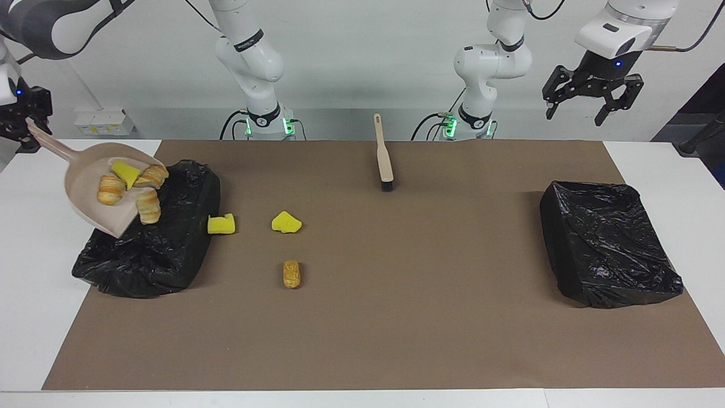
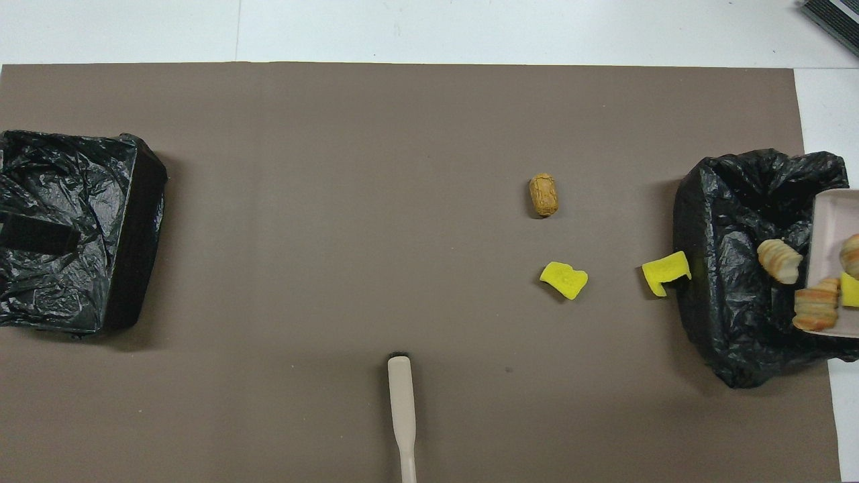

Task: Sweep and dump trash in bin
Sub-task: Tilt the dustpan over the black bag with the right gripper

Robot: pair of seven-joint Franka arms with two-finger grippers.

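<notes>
My right gripper (image 1: 25, 126) is shut on the handle of the beige dustpan (image 1: 90, 195), which hangs tilted over the black-bagged bin (image 1: 153, 255) at the right arm's end of the table. The pan carries trash: a yellow sponge chunk (image 1: 126, 170) and two pastry pieces (image 1: 110, 190). A third pastry (image 2: 778, 260) is at the pan's lip, over the bin. Loose trash lies on the brown mat (image 1: 396, 311): a yellow chunk (image 1: 221, 224) against the bin, another yellow chunk (image 1: 286, 222) and a tan pastry (image 1: 291, 273). My left gripper (image 1: 589, 107) hangs open and empty, high above the left arm's end.
The beige brush (image 1: 384, 153) with black bristles lies on the mat between the two arm bases. A second black-bagged bin (image 1: 606, 249) sits at the left arm's end of the table.
</notes>
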